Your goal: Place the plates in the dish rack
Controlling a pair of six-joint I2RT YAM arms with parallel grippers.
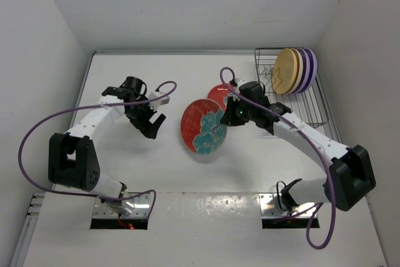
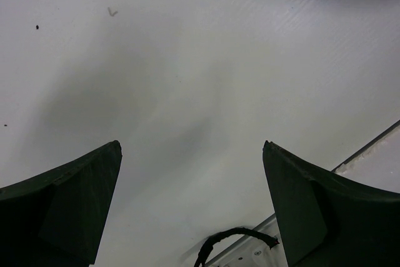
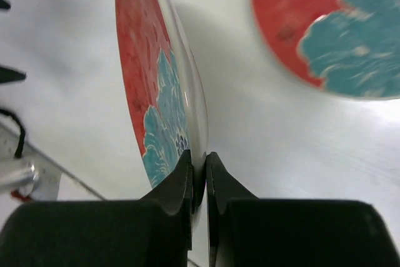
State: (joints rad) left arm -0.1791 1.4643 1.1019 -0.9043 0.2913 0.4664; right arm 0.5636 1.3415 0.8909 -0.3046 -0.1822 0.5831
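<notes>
Held plate: the right gripper (image 3: 199, 176) is pinching the rim of a red floral plate (image 1: 204, 126) between its jaws, over the middle of the tabletop (image 1: 125, 179).
Direction: the plate is standing steeply tilted, and its painted face is looking toward the left arm and upward. In the top view its long axis is running from far to near.
Second red plate (image 1: 215, 95): it is lying flat just behind the held one, toward the dish rack (image 1: 312, 107).
Rack: it is sitting at the far right. Plates are standing on edge in its far end, with an orange-yellow plate (image 1: 286, 71) in front and lilac plates (image 1: 310, 67) behind.
In the way: the right arm is stretching between the held plate and the rack.
Left gripper (image 2: 190, 148): it is hovering over bare tabletop, jaws spread, holding nothing.
</notes>
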